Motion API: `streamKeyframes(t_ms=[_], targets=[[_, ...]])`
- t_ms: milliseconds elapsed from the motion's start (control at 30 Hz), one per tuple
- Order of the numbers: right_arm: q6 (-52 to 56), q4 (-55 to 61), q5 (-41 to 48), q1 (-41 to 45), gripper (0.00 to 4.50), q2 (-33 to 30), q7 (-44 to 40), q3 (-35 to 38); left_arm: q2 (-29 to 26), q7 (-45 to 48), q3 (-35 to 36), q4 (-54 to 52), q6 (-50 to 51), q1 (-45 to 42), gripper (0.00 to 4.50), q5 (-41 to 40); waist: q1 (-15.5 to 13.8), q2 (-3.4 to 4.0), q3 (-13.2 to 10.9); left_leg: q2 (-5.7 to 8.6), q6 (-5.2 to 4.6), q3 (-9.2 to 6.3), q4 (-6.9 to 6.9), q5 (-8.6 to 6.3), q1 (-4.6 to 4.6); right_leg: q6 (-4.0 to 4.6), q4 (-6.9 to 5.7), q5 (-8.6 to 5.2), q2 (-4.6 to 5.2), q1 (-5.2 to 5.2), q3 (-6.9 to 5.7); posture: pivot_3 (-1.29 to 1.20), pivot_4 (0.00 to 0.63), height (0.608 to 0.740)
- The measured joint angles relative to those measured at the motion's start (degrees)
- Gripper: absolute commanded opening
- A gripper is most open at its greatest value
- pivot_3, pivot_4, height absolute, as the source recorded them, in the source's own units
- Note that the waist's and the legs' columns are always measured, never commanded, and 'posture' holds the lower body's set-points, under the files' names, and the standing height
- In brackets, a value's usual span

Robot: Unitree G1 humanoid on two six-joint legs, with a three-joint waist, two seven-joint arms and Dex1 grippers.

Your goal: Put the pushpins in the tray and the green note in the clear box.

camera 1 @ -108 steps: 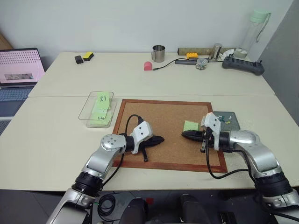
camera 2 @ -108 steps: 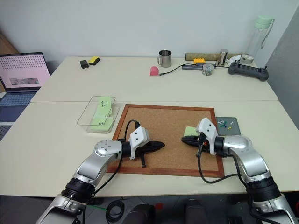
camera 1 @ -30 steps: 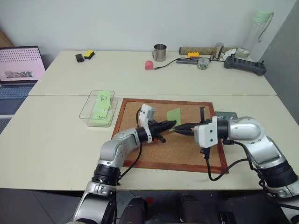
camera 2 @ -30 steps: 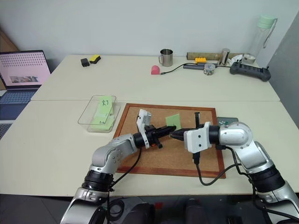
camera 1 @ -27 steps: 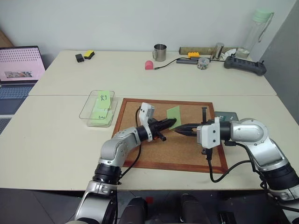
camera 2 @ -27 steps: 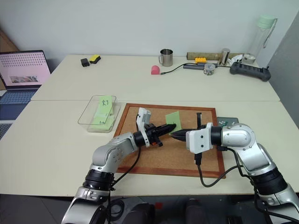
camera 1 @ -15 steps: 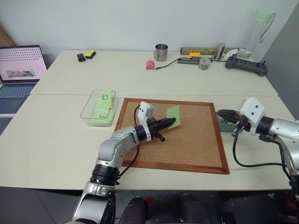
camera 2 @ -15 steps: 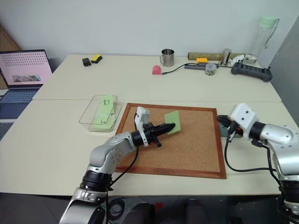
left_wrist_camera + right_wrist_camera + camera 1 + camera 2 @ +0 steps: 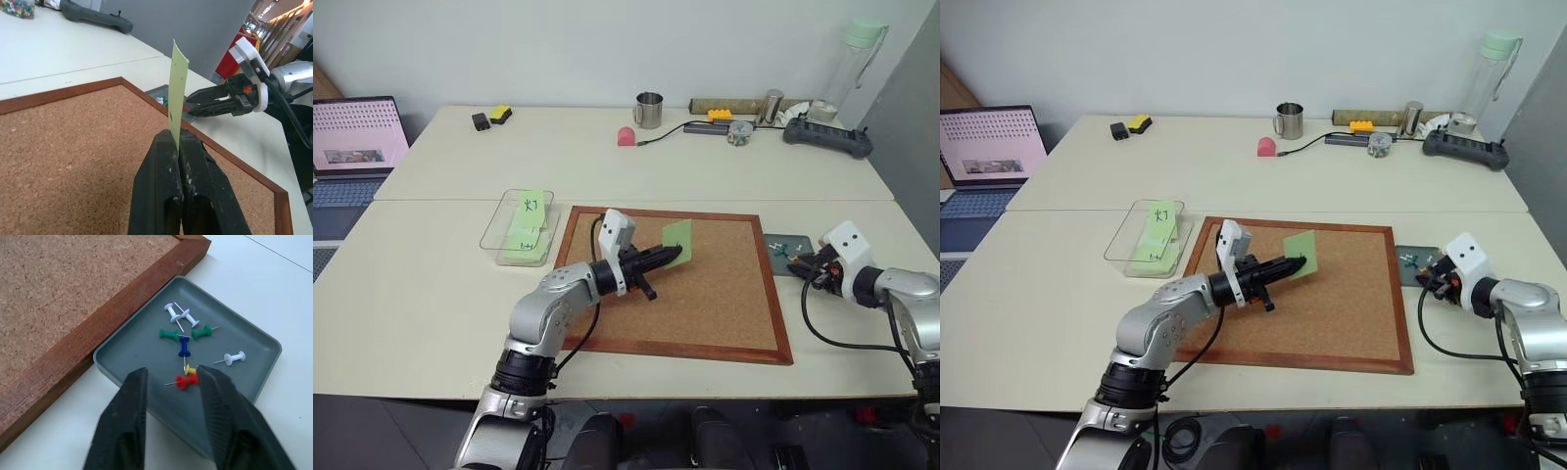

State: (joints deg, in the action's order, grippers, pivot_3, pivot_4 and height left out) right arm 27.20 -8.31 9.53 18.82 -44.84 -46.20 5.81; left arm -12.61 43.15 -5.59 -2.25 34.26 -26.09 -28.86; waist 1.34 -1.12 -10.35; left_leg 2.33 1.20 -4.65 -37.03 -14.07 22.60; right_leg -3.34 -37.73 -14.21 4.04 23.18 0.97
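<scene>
Over the cork board (image 9: 705,294), the left gripper (image 9: 672,257) pinches the green note (image 9: 676,240) by its lower edge, holding it upright above the board's middle, well right of the clear box (image 9: 499,232). At the board's right, the right gripper (image 9: 171,382) hangs with jaws spread over the dark grey tray (image 9: 146,360), where the pushpins (image 9: 186,340) lie scattered.
</scene>
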Motion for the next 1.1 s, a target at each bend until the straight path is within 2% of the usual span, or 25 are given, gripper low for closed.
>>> streamKeyframes(t_ms=[267,433,533,700,933,1000,1067,1100], targets=[[1.6,3.3,2.7,0.5,4.28,-1.8,-3.0,0.3,-3.2,-1.9,2.3,-5.9,0.0,2.3,0.0,0.0,0.2,0.0,0.0,-0.01,0.0,-0.01,0.0,0.0,0.0,0.0,0.0,0.0,0.0,0.0,0.0,0.0,0.15,0.74],[-1.8,13.5,8.3,5.1,4.28,-3.5,-11.8,-0.2,-7.0,-7.4,8.9,-11.9,0.0,4.7,0.0,0.1,0.6,-0.01,-0.1,-0.09,0.0,-0.11,0.02,-0.01,-0.04,-0.01,-0.01,-0.01,-0.07,0.0,-0.03,0.0,0.15,0.74],[-0.3,17.6,12.4,8.8,4.28,-2.6,-14.0,-0.6,-9.5,-11.0,13.0,-13.2,0.0,5.8,0.0,1.2,0.3,-0.05,-0.1,-0.06,0.0,-0.19,0.01,-0.01,-0.02,-0.01,0.01,-0.01,-0.05,-0.01,-0.05,0.0,0.15,0.74],[5.6,22.7,19.3,15.8,4.28,-0.3,-16.0,-2.9,-14.8,-19.1,21.2,-12.2,0.0,4.9,0.0,5.5,0.0,-0.12,-0.1,-0.05,0.0,-0.35,0.01,-0.01,0.03,0.0,0.05,0.0,-0.03,0.02,-0.1,0.0,0.15,0.74],[8.6,24.0,21.4,16.2,4.28,0.3,-17.7,-7.1,-19.9,-25.3,22.9,-3.5,1.4,2.3,0.0,11.4,-1.2,-0.13,-0.1,-0.01,0.0,-0.39,0.02,-0.01,0.15,0.0,0.12,0.0,0.01,0.08,-0.16,0.0,0.15,0.74],[8.8,24.5,21.6,16.2,4.29,0.4,-17.7,-7.2,-19.9,-25.6,22.6,-2.0,1.4,2.0,0.39,12.2,-1.2,-0.13,-0.1,-0.01,0.01,-0.42,0.02,-0.01,0.17,0.0,0.12,0.01,0.01,0.1,-0.17,0.0,0.15,0.74],[9.3,24.8,22.0,16.1,4.29,0.3,-17.7,-7.2,-19.9,-25.8,21.8,-1.0,1.4,1.8,0.56,12.8,-1.2,-0.14,-0.1,-0.02,0.01,-0.42,0.02,-0.01,0.18,0.0,0.12,0.01,0.01,0.11,-0.17,0.0,0.15,0.74],[9.4,24.9,22.1,16.1,4.29,0.3,-17.7,-7.2,-19.9,-25.7,21.5,-0.9,1.4,1.6,0.88,12.9,-1.2,-0.15,-0.1,-0.02,0.01,-0.41,0.02,-0.01,0.17,0.0,0.12,0.01,0.01,0.11,-0.16,0.0,0.15,0.74]])
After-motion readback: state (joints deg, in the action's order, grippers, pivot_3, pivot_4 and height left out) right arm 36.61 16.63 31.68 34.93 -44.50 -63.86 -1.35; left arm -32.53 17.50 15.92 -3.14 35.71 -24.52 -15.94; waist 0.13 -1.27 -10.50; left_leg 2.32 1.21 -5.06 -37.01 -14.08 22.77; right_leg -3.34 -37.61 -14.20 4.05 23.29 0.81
